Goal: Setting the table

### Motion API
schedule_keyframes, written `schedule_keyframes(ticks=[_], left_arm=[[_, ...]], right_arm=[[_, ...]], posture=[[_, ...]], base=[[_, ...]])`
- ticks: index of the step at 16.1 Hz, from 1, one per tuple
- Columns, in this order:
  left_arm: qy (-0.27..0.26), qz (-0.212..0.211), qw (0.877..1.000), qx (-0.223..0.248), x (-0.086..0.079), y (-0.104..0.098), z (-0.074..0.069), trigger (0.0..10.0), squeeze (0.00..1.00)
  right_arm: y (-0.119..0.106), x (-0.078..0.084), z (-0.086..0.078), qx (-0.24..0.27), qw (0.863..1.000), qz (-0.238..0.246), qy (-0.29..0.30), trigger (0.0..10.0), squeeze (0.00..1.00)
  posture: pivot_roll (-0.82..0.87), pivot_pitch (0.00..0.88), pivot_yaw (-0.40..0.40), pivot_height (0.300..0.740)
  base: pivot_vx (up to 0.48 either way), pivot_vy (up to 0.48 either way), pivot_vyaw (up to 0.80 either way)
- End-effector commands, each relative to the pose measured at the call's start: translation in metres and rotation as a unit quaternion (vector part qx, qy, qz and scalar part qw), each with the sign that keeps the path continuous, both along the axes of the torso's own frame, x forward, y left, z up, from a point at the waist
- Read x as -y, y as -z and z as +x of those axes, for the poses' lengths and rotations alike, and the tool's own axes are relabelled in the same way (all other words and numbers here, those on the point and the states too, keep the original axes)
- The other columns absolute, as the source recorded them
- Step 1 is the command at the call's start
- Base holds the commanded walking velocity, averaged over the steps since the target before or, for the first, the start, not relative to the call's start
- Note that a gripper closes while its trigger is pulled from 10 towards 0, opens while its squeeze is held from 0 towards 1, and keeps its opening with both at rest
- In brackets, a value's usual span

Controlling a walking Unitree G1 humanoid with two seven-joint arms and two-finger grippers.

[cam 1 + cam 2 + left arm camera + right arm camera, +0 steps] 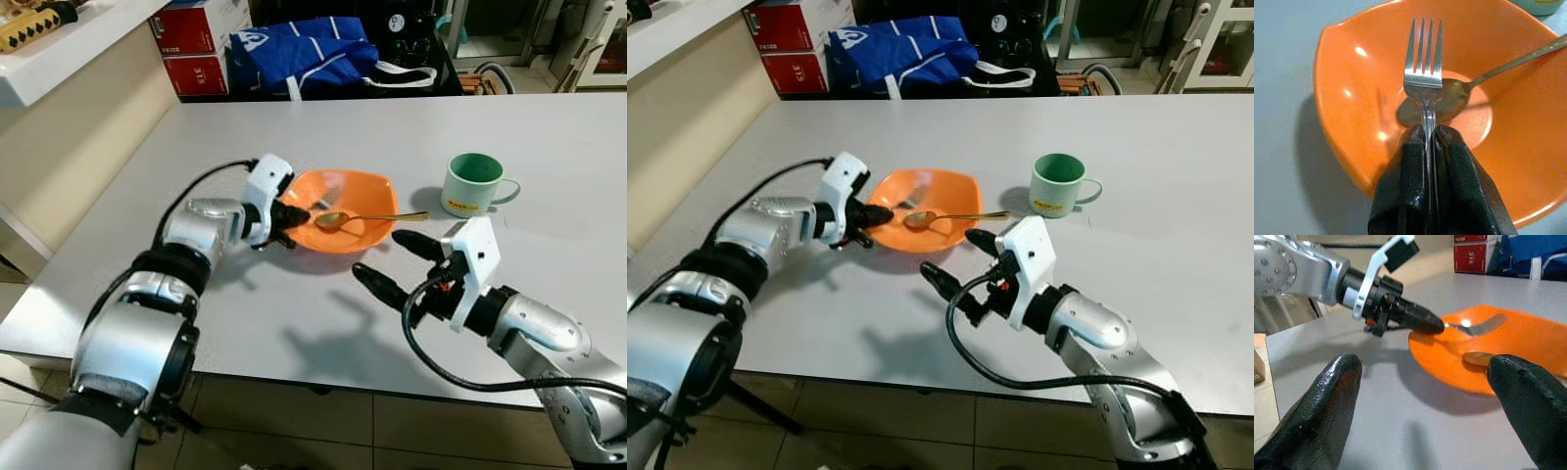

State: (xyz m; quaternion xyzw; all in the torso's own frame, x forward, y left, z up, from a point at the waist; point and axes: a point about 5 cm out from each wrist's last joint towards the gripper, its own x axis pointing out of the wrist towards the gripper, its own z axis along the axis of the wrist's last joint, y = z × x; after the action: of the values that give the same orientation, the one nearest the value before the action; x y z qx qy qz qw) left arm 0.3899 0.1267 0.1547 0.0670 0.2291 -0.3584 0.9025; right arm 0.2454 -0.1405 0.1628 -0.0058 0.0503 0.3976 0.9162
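A fork (1423,73) is held by its handle in the left claw (292,216), whose two black fingers (1459,186) are pressed together on the metal; the tines are carried over the hollow of the orange bowl (377,191), just above the bowl of a spoon (367,217) that lies inside with its handle propped across the far rim toward the mug. The fork is judged to be either on its way into the bowl or being lifted out for laying beside it; which cannot be told. The right claw (390,262) is held with fingers spread wide apart, empty, low over the worktop (294,323) just beside the bowl, probably kept ready for the spoon handle. A green mug (472,184) is stood apart on the robot's right. Blue bags (304,54) and red boxes (191,44) are noted beyond the far edge.
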Motion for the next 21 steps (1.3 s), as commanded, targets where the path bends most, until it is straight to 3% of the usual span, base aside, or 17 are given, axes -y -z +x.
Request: schedule_keyframes(ticks=[1,10,11,12,13,14,15,21], left_arm=[[-0.009,0.011,1.0,0.018,-0.006,-0.01,0.005,10.0,0.0],[0.001,0.025,1.0,-0.003,-0.002,-0.004,0.003,10.0,0.0],[0.0,0.026,1.0,-0.002,-0.002,-0.006,0.004,10.0,0.44],[0.001,0.026,1.0,-0.001,-0.002,-0.006,0.004,10.0,0.44],[-0.001,0.028,1.0,0.0,-0.002,-0.007,0.004,10.0,0.79],[0.001,0.029,1.0,0.001,-0.002,-0.007,0.005,10.0,0.85],[0.0,0.033,0.999,0.002,-0.002,-0.007,0.005,10.0,1.0],[-0.001,0.034,0.999,0.007,-0.002,-0.009,0.006,10.0,1.0]], right_arm=[[-0.003,-0.004,-0.002,0.004,1.0,-0.002,-0.003,10.0,0.0],[-0.003,-0.006,-0.002,0.01,1.0,-0.004,-0.005,10.0,0.0],[-0.003,-0.006,-0.003,0.01,1.0,-0.004,-0.006,10.0,0.0],[-0.003,-0.006,-0.003,0.01,1.0,-0.005,-0.007,10.0,0.0],[-0.003,-0.006,-0.003,0.01,1.0,-0.005,-0.008,10.0,0.0],[-0.003,-0.006,-0.003,0.01,1.0,-0.005,-0.008,10.0,0.0],[-0.003,-0.007,-0.003,0.01,1.0,-0.005,-0.008,10.0,0.0],[-0.002,-0.009,-0.004,0.008,1.0,-0.004,-0.008,10.0,0.0]], posture=[[-0.34,0.033,0.172,0.74],[-0.35,0.022,0.179,0.74],[-0.35,0.021,0.179,0.74],[-0.35,0.021,0.179,0.74],[-0.35,0.021,0.179,0.74],[-0.35,0.021,0.18,0.74],[-0.35,0.022,0.181,0.74],[-0.35,0.024,0.182,0.74]], base=[[0.0,0.0,0.0],[0.0,0.0,0.0],[0.0,0.0,0.0],[0.0,0.0,0.0],[0.0,0.0,0.0],[0.0,0.0,0.0],[0.0,0.0,0.0],[0.0,0.0,0.0]])
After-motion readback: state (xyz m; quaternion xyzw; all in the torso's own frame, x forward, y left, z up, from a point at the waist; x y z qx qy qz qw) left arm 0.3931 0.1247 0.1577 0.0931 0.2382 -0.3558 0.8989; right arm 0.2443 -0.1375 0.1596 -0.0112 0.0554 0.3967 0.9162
